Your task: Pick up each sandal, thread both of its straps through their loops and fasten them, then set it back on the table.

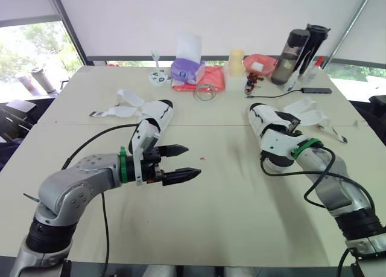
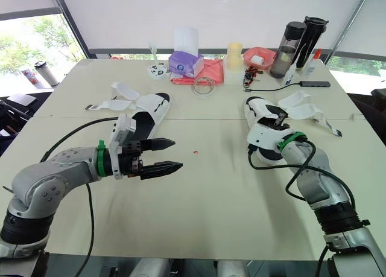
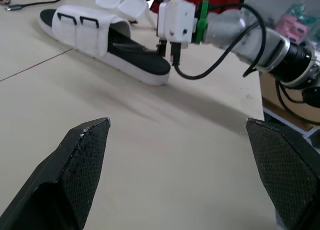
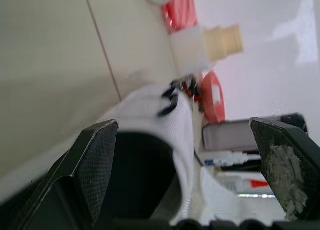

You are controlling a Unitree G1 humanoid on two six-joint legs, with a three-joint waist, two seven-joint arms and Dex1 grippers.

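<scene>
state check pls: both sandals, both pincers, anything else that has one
Left sandal: flat on table, straps loose, unthreaded.
Right sandal: flat on table, straps loose beside it, unthreaded.
Left pincer: open, empty, above the table.
Right pincer: open, straddling right sandal's upper band; contact unclear.
Dark bottles: upright, capped.
Tissue box: tissue sticking up.

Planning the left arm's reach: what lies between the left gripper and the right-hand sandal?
Bare table, save one tiny red speck, from left gripper to sandal, in the eye views.
</scene>
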